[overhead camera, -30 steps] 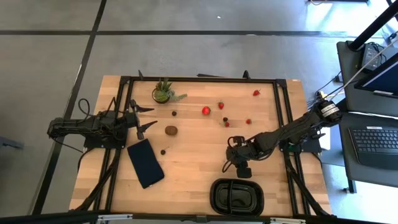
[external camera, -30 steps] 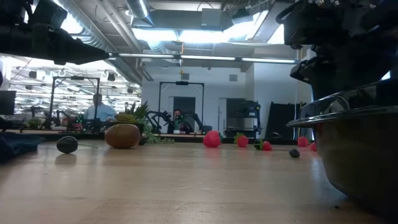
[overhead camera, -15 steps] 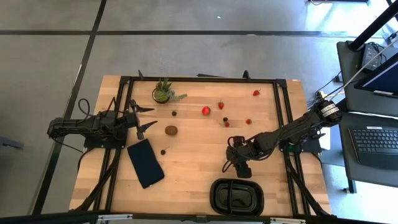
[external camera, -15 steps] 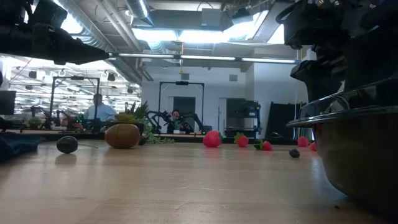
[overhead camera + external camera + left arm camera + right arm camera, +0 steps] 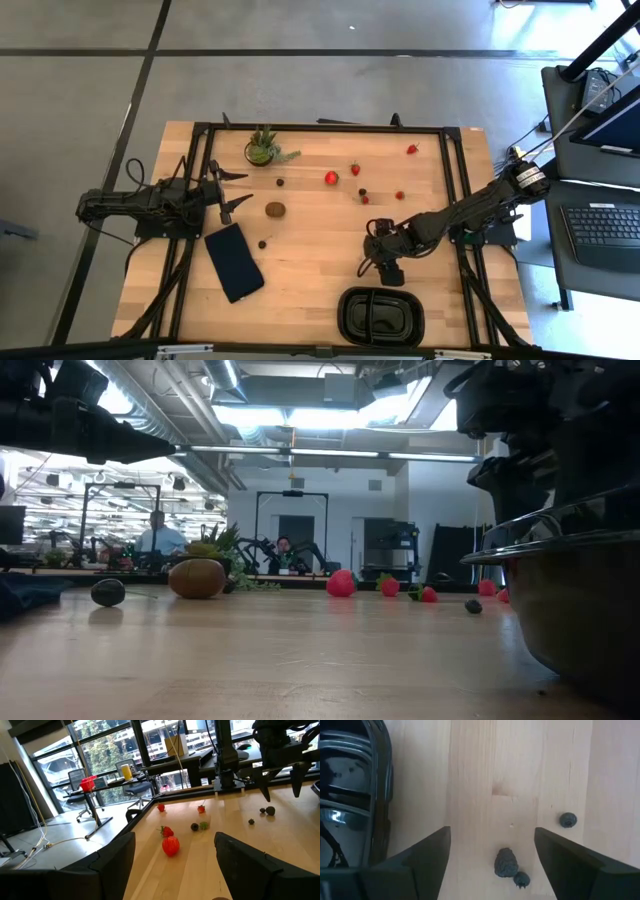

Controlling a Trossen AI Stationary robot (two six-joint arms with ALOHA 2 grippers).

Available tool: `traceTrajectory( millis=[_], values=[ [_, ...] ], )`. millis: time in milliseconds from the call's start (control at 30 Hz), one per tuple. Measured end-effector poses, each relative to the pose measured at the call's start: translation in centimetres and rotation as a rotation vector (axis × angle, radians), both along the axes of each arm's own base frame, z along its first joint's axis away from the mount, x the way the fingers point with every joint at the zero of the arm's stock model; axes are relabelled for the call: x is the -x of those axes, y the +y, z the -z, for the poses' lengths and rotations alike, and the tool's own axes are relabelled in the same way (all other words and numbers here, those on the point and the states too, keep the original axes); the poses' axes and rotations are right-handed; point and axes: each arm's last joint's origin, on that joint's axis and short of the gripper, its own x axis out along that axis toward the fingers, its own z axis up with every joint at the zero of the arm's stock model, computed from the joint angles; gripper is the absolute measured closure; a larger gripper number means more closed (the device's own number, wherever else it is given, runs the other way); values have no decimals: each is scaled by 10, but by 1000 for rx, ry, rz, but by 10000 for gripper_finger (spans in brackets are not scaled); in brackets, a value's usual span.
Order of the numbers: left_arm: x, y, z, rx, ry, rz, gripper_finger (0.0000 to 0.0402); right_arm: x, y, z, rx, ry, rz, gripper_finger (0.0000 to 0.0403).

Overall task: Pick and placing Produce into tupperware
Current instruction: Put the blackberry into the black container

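Note:
The produce lies spread on the wooden table: strawberries [image 5: 331,177] [image 5: 355,169] [image 5: 412,149], a brown kiwi [image 5: 274,209] and small dark berries [image 5: 262,243]. The black tupperware [image 5: 380,315] stands at the near edge. My right gripper [image 5: 385,268] hangs just beyond its far rim, pointing steeply down and open. In the right wrist view its fingers [image 5: 492,865] stand either side of two dark berries [image 5: 506,862] that lie on the wood, without touching them. A third berry [image 5: 567,820] lies farther off. My left gripper [image 5: 225,190] waits open at the left edge, held level.
A spiky potted plant [image 5: 262,148] stands at the far left. A flat navy slab [image 5: 234,262] lies near the left arm. A black frame [image 5: 450,180] runs along the table's sides. Bare wood stretches between the kiwi and my right gripper.
My right gripper has opened wider while staying where it was, beside the tupperware's far rim.

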Motion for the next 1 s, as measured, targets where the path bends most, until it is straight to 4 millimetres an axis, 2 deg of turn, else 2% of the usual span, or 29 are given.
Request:
traceTrajectory(
  millis=[533,1000],
  values=[
    [0,0,0,0,0,0,137,10,1,3,55,74,39,114],
    [0,0,0,0,0,0,137,10,1,4,82,52,22,145]
  ],
)
